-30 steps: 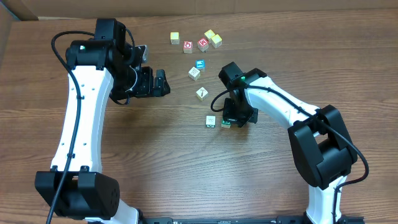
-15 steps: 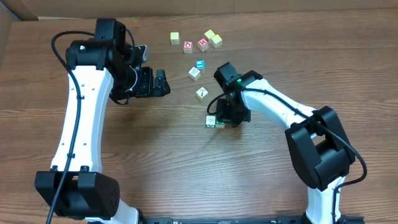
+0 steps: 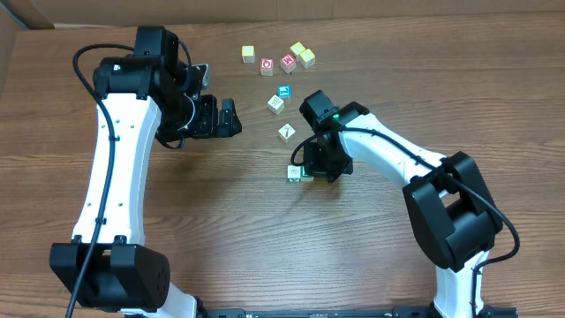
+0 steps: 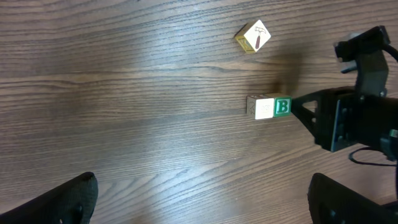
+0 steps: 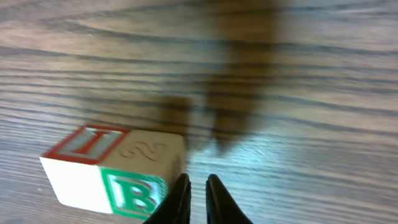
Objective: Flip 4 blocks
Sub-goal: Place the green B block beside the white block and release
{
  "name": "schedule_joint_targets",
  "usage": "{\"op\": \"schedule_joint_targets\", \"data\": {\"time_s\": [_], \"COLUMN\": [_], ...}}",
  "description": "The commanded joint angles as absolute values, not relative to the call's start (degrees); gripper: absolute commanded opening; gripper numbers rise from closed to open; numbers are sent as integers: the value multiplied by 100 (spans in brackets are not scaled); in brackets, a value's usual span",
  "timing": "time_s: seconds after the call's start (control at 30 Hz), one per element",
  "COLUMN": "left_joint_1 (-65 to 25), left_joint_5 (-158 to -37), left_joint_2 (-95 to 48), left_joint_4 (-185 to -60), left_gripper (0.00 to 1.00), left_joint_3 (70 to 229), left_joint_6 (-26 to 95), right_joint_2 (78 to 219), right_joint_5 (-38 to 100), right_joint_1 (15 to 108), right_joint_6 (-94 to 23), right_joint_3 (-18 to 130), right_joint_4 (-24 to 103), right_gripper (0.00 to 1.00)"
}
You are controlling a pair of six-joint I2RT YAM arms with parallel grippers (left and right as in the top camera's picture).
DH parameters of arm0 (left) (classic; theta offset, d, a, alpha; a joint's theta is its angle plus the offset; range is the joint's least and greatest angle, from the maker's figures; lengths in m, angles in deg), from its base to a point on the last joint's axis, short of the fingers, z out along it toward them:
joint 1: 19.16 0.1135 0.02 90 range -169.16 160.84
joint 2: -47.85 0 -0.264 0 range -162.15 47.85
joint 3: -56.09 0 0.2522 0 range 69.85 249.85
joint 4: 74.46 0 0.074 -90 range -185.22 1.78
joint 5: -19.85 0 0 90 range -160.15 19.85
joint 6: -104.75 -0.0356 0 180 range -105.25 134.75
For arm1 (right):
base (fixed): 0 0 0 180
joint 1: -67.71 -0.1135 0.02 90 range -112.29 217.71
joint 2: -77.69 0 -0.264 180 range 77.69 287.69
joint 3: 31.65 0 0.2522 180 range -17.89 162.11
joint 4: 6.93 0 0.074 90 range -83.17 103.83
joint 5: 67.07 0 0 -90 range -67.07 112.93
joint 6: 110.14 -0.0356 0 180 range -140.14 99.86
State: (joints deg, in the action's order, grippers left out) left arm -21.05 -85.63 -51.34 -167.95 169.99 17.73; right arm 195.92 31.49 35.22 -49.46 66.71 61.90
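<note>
Two blocks lie side by side: a white-faced one (image 3: 294, 173) (image 4: 261, 107) with a red-printed side (image 5: 87, 142), and one with a green "B" (image 3: 307, 175) (image 4: 283, 106) (image 5: 134, 194). My right gripper (image 3: 315, 168) (image 5: 198, 199) is low at the B block's right edge, its tips almost together with only a thin gap and nothing between them. A block with a dark diagonal mark (image 3: 286, 132) (image 4: 254, 37) and another pale block (image 3: 276, 103) lie farther back. My left gripper (image 3: 231, 117) (image 4: 205, 208) hovers wide open and empty to the left.
A blue-printed cube (image 3: 284, 91) sits behind the pale block. Two red-printed cubes (image 3: 267, 67) (image 3: 288, 63) and yellow cubes (image 3: 248, 54) (image 3: 303, 54) cluster at the back. The right arm's dark body (image 4: 357, 118) fills the right of the left wrist view.
My right gripper slid left with the B block, bringing it against the white-faced block; its tips have parted slightly. The left arm has not moved.
</note>
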Motion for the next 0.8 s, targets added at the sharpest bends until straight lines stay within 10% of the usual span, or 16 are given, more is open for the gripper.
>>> {"op": "schedule_joint_targets", "data": {"time_s": [0.0,0.33,0.77], "left_joint_1": [-2143,-2143,-2143], "left_joint_5": [-8644,-8644,-8644], "left_joint_2": [-5180,-5178,-5180], "left_joint_4": [-16786,-16786,-16786], "left_gripper": [100,100,100], "left_joint_3": [17159,17159,17159], "left_joint_6": [1815,1815,1815], "right_joint_2": [19439,19453,19936], "right_joint_5": [3094,3096,2565], "right_joint_1": [3736,3905,3321], "right_joint_6": [-4725,-4026,-2983], "right_joint_3": [7180,7608,7591], "right_joint_4": [6397,5776,4465], "right_gripper": [16,77,83]}}
